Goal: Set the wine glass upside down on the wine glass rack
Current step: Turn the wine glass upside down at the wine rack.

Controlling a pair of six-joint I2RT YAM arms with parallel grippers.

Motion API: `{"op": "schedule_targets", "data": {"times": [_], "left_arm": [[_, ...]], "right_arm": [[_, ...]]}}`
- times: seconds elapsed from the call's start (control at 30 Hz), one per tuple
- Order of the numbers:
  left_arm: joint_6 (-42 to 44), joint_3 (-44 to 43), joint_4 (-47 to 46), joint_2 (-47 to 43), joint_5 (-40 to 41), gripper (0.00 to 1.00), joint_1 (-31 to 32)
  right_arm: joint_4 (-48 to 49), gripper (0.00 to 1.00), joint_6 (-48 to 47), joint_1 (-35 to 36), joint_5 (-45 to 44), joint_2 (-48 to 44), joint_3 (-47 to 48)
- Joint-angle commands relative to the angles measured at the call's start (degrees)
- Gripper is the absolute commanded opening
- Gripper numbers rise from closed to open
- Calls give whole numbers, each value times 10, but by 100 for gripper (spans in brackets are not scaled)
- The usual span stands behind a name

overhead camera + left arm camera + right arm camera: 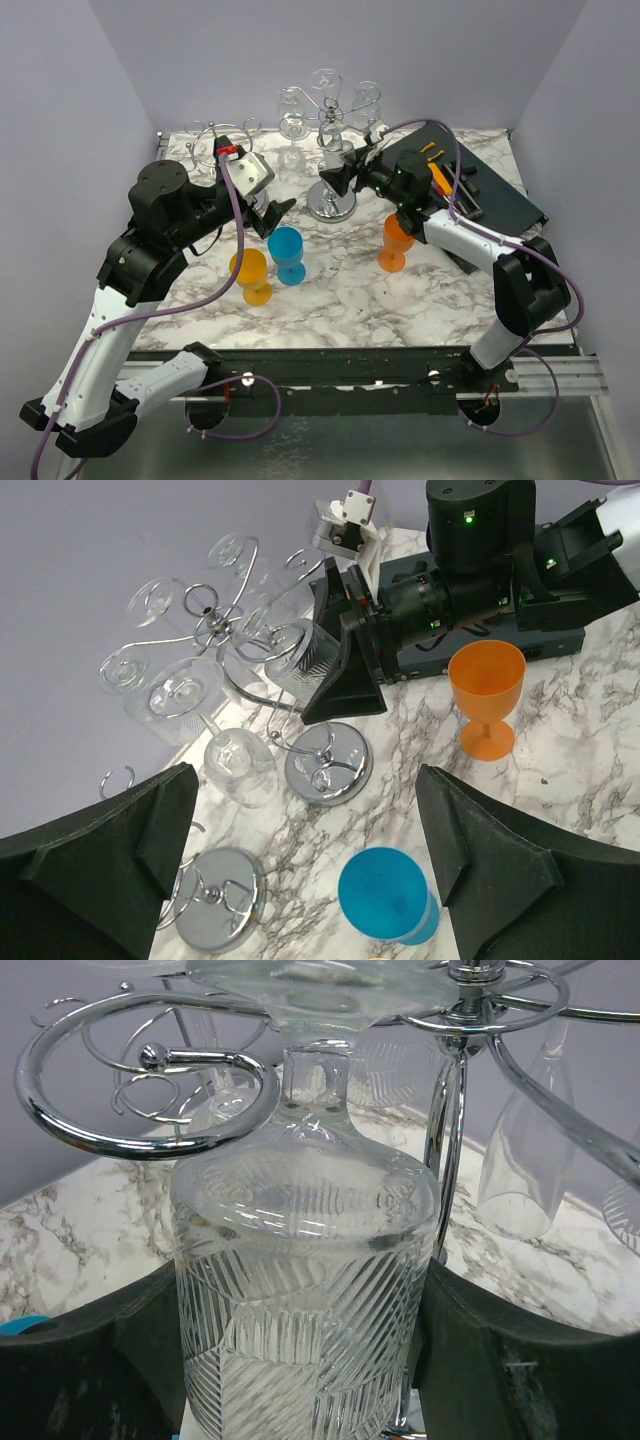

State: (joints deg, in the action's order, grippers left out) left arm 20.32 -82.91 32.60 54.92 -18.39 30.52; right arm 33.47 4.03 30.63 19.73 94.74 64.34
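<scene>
A clear cut-glass wine glass (305, 1300) hangs bowl down between my right gripper's fingers (500, 1360), which are shut on its bowl. Its stem stands against the curled arm (150, 1100) of the chrome wine glass rack (330, 205), and its foot lies just above that arm. The left wrist view shows the same glass (300, 655) in my right gripper (345, 675) beside the rack's post. My left gripper (275, 215) is open and empty, hovering over the table near a blue glass (388, 895).
Other clear glasses (292, 125) hang upside down on the rack. A second chrome rack (222, 140) stands at the back left, with its base (215, 898) under my left finger. Orange glasses (397, 240) (250, 275) stand on the marble. A dark tray (490, 190) lies at the right.
</scene>
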Motion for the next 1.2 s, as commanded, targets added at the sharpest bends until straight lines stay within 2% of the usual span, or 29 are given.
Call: {"op": "schedule_targets", "data": {"times": [0.0, 0.57, 1.07, 1.17], "left_arm": [[-6, -4, 6, -1, 13, 99, 3], [-1, -5, 11, 3, 18, 99, 3], [-7, -12, 14, 17, 44, 99, 3], [-8, -14, 15, 20, 50, 99, 3]], "right_arm": [[61, 0, -7, 1, 24, 4, 20], [120, 0, -15, 37, -6, 0, -22], [198, 0, -34, 45, -35, -36, -95], [206, 0, -61, 46, -35, -40, -102]]}}
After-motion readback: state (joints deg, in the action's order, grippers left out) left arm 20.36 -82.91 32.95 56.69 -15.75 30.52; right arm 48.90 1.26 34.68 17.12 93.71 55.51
